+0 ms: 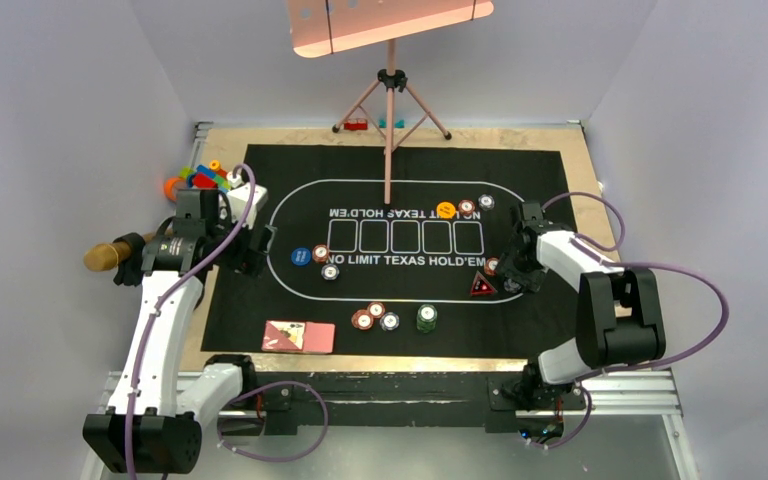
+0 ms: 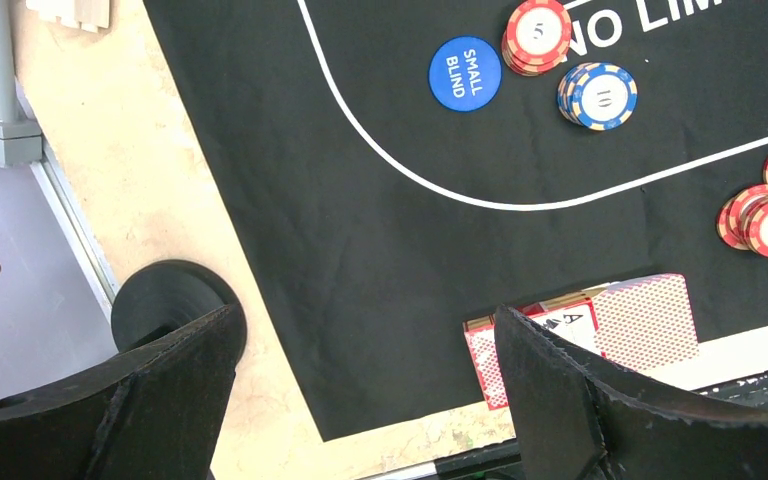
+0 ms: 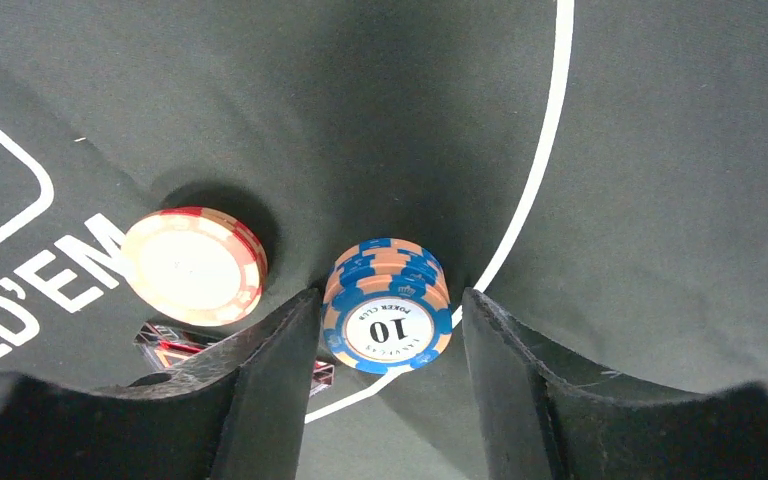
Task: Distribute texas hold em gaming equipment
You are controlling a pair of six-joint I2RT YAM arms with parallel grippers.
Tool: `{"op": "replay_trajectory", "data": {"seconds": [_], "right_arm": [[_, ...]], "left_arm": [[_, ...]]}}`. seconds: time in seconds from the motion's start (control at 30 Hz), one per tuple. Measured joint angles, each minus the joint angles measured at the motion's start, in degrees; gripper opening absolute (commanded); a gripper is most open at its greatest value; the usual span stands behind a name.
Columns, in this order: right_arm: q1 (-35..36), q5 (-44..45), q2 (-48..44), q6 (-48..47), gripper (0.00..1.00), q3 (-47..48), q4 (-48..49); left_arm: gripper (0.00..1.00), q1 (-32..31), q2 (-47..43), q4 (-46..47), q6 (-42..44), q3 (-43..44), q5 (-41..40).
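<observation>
The right claw (image 3: 390, 296) stood part open, low over the black mat (image 3: 660, 200), with one finger on each side of a short stack of blue-edged "10" chips (image 3: 388, 318). That stack rested on the mat beside the white oval line. A thin strip of mat showed between it and one finger; whether the other finger touched it I could not tell. Just beside it lay a stack of red chips (image 3: 195, 265), and the dark red-marked triangle (image 3: 170, 345) peeked out behind a finger.

The left claw (image 2: 365, 320) hung wide open with nothing in it, above the mat's near left corner, where bare tabletop (image 2: 160, 200) showed. The pink-backed playing cards (image 2: 650, 320) lay spread at the mat's near edge, one showing an A. Farther in sat the blue SMALL BLIND button (image 2: 465, 73), with two small chip stacks just beside it.

From above, the orange button (image 1: 446, 210) lay across the oval, the green chip stack (image 1: 427, 318) near the front edge, and the toy blocks (image 1: 200, 178) off the mat at the far left.
</observation>
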Motion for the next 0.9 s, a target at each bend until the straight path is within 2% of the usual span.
{"op": "replay_trajectory", "data": {"seconds": [0.27, 0.43, 0.53, 0.6, 0.7, 0.9], "right_arm": [[-0.1, -0.5, -0.3, 0.1, 0.70, 0.0, -0.3], [1.6, -1.1, -6.5, 0.1, 0.73, 0.7, -3.2], [8.3, -0.3, -11.8, 0.2, 0.75, 4.2, -5.9], [13.7, -0.1, -13.5, 0.4, 0.80, 6.9, -6.5], [22.7, 0.3, -15.0, 0.8, 0.88, 9.6, -7.0], [36.5, 0.5, -15.2, 1.2, 0.93, 9.9, -9.5]], "left_arm": [[1.00, 0.0, -0.9, 0.3, 0.0, 0.0, -0.4], [1.00, 0.0, -1.6, 0.5, 0.0, -0.3, -0.7], [1.00, 0.0, -1.6, 0.7, 0.0, -0.3, -0.7], [1.00, 0.0, -1.6, 0.8, 0.0, -0.3, -0.7], [1.00, 0.0, -1.2, 0.8, 0.0, -0.3, -0.9], [1.00, 0.0, -0.5, 0.8, 0.0, -0.3, -1.3]]}}
